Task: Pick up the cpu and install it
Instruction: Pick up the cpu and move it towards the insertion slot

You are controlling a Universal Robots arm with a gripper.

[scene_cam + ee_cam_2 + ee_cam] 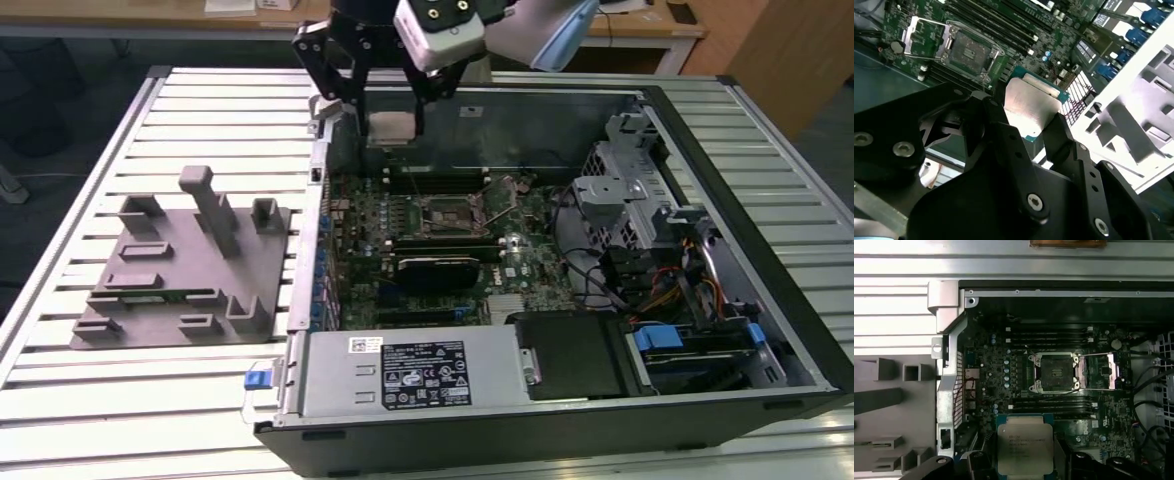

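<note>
cpu [1025,444], dark print on top, gripped in hand [1029,117], above computer case [561,440]

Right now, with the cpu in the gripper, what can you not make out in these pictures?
- Underside of the cpu: it faces away from the camera in both wrist views.
- Cpu side edges: covered by the fingers of the gripper in the second wrist view.
- One cpu edge: cut off by the picture's edge in the first wrist view.
- Pins of the socket: too small in the first wrist view.
</note>
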